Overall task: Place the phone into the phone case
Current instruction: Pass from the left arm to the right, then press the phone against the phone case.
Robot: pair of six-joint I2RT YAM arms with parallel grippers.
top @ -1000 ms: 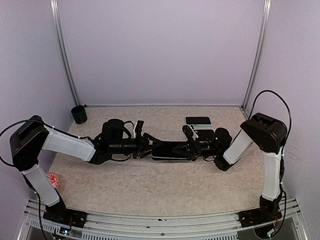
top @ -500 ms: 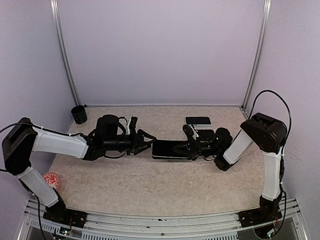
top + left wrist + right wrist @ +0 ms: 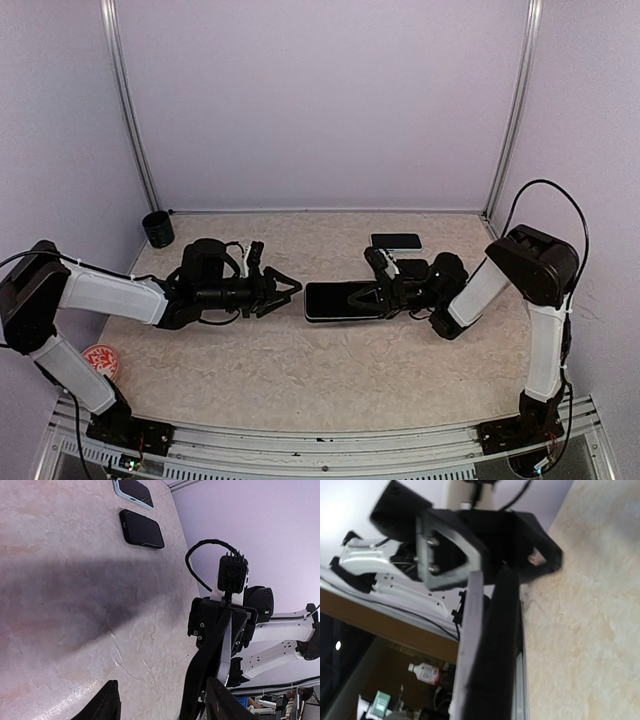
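The phone [image 3: 345, 300] is a flat dark slab with a glossy face and a thin pale line along its near long edge. The right gripper [image 3: 377, 296] is clamped on its one short end, so the rest of it sticks straight out from the fingers toward the other arm. Whether its underside rests on the table [image 3: 300, 385] cannot be told. Seen edge-on from the right wrist, it shows a grey band pressed against a thicker black band, which looks like the case [image 3: 496, 650]. How fully the two are seated together is not clear there. The left gripper [image 3: 291, 296] faces the phone's free end, just short of it with a small gap. Its fingers [image 3: 111, 702] are spread wide with nothing between them. Nothing lies in that gap between the gripper and the phone. Beyond the right gripper, toward the back wall, a second phone with a light rim [image 3: 396, 241] lies flat, screen up. Just nearer to the gripper lies a black handset [image 3: 141, 528], which the top view mostly hides under the gripper's body. Far out past the left arm's elbow side, a small black cup [image 3: 157, 228] stands upright in the back corner. Its inside is too dark to tell what it holds. A red-and-white round disc [image 3: 104, 360] lies near that arm's base.
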